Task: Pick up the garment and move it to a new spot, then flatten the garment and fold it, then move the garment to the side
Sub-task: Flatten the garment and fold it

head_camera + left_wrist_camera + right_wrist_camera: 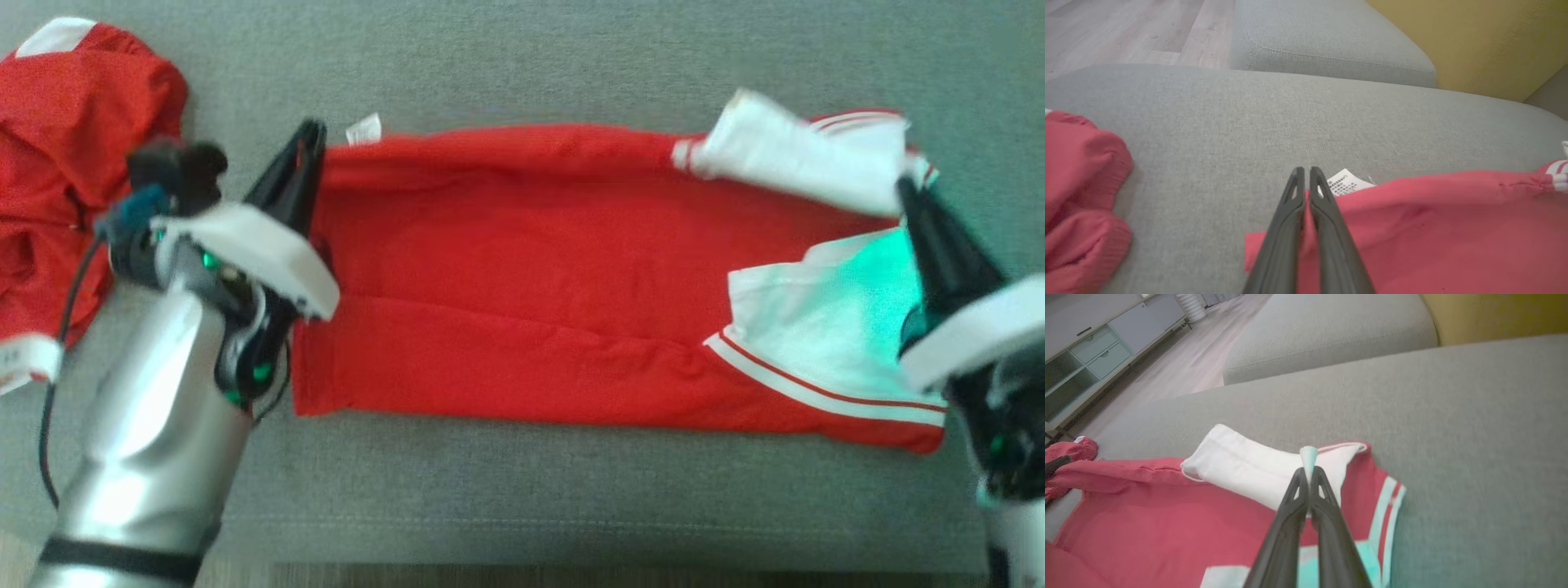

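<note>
**Red garment held at both ends on grey sofa**

A soft red garment (531, 269) with white sleeves and striped white trim lay as a long, folded band across the middle of a grey woven sofa cushion (522, 65). One white sleeve (792, 159) was turned over its upper right corner, and a small printed label (363, 129) poked out at the upper left. A second red garment (73, 122) sat crumpled at the cushion's left end, apart from the first. Pale wood-plank floor (1126, 28), a yellow backrest (1486, 41) and a low cabinet (1094, 351) with drawers lay beyond. The left gripper (309, 135), its silver forearm angled in from the lower left, had its fingers pressed together on the garment's left edge. The right gripper (908, 189) pinched white cloth at the right end.
</note>
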Available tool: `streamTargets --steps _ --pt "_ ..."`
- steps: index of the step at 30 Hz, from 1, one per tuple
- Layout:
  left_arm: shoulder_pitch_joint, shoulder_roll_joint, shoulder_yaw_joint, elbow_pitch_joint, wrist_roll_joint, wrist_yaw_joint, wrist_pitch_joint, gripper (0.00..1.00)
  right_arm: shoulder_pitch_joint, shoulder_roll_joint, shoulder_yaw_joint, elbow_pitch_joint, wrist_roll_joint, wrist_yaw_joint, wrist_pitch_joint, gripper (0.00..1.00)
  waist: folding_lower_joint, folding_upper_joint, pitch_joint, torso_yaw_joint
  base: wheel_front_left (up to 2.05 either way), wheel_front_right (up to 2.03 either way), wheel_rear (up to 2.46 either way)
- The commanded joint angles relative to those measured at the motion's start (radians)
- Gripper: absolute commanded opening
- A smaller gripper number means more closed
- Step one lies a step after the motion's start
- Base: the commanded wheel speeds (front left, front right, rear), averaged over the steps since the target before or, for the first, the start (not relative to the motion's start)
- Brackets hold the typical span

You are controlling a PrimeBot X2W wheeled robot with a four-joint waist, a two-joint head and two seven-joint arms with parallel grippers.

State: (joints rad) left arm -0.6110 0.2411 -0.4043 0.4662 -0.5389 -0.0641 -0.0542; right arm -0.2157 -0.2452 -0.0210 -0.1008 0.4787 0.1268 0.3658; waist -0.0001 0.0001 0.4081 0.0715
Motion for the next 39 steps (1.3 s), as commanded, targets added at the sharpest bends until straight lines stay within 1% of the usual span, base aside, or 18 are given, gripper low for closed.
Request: streamTargets --steps 1,7,13,14,15,16,19,24,25,26,27,30,33,39 --pt "0.018 0.049 0.045 -0.062 -0.009 0.016 0.003 0.0 0.027 0.009 0.004 -0.055 0.009 0.004 -0.004 0.0 0.0001 -0.0001 -0.006 -0.009 0.0 0.0 0.0" --pt "0.144 0.072 0.067 -0.158 -0.038 0.054 0.013 0.0 0.135 0.067 -0.026 -0.068 0.016 0.004 -0.019 0.0 0.0001 -0.0001 -0.015 -0.026 0.0 0.0 0.0" --pt "0.23 0.081 0.083 -0.196 -0.071 0.081 0.033 0.0 0.202 0.105 -0.037 -0.069 0.007 0.004 -0.029 0.0 0.0001 -0.0001 -0.026 -0.043 0.0 0.0 0.0" --pt "0.241 0.082 0.084 -0.199 -0.073 0.085 0.033 0.22 0.212 0.109 -0.036 -0.068 0.005 0.004 -0.029 0.0 0.0001 -0.0001 -0.028 -0.045 0.0 0.0 0.0" --pt "0.251 0.083 0.08 -0.2 -0.071 0.088 0.036 0.86 0.221 0.112 -0.034 -0.067 0.001 0.004 -0.029 0.4 0.0001 -0.0001 -0.029 -0.047 0.0 0.0 0.0" --pt "0.26 0.08 0.077 -0.201 -0.074 0.089 0.038 1.0 0.228 0.116 -0.031 -0.064 -0.002 0.004 -0.03 1.0 0.0001 -0.0001 -0.03 -0.047 0.0 0.0 0.0" --pt "0.283 0.073 0.076 -0.205 -0.069 0.102 0.015 1.0 0.245 0.123 -0.025 -0.062 -0.018 0.004 -0.054 1.0 0.0001 -0.0001 -0.039 -0.052 0.0 0.0 0.0" --pt "0.342 0.062 0.095 -0.23 -0.05 0.137 -0.086 1.0 0.264 0.142 -0.022 -0.079 -0.039 0.004 -0.135 1.0 0.0001 -0.0001 -0.061 -0.058 0.0 0.0 0.0" --pt "0.342 0.062 0.095 -0.23 -0.05 0.137 -0.086 1.0 0.264 0.142 -0.022 -0.079 -0.039 0.004 -0.135 1.0 0.0001 -0.0001 -0.061 -0.058 0.0 0.0 0.0" --pt "0.352 0.062 0.097 -0.239 -0.036 0.149 -0.111 1.0 0.263 0.145 -0.027 -0.091 -0.054 0.004 -0.16 1.0 0.0001 -0.0001 -0.065 -0.058 0.0 0.0 0.0" --pt "0.368 0.067 0.096 -0.262 -0.001 0.175 -0.146 1.0 0.256 0.148 -0.036 -0.117 -0.094 0.004 -0.203 1.0 0.0001 -0.0001 -0.076 -0.06 0.0 0.0 0.0" --pt "0.383 0.071 0.096 -0.311 0.057 0.215 -0.181 1.0 0.239 0.152 -0.046 -0.151 -0.164 0.004 -0.242 1.0 0.0001 -0.0001 -0.097 -0.06 0.0 0.0 0.0" --pt "0.4 0.066 0.096 -0.367 0.099 0.247 -0.195 1.0 0.224 0.154 -0.04 -0.175 -0.218 0.004 -0.25 1.0 0.0001 -0.0001 -0.122 -0.06 0.0 0.0 0.0" --pt "0.442 0.077 0.095 -0.442 0.139 0.278 -0.201 1.0 0.231 0.157 -0.018 -0.186 -0.263 0.004 -0.238 1.0 0.0001 -0.0001 -0.16 -0.061 0.0 0.0 0.0"
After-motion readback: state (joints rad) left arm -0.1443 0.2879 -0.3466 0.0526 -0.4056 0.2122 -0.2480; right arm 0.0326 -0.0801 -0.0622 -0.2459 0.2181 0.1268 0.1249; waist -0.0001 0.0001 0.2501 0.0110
